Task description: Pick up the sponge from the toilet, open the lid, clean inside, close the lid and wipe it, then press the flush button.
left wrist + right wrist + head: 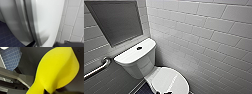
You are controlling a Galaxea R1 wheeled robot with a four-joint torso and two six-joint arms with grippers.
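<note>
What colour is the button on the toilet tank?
The flush button is dark, almost black; head view shows it best.

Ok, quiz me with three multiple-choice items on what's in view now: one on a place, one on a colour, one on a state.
1. Where is the flush button?
A on the tank cover
B on the wall tiles
C on the floor

2. What colour is the sponge?
A blue
B yellow
C pink

3. How is the lid?
A raised
B taken off
C closed

Answers:
1 A: the small dark button sits on the flat white cover in the head view.
2 B: the foam is bright yellow in the right wrist view.
3 C: the head view shows it lying flat.
</note>
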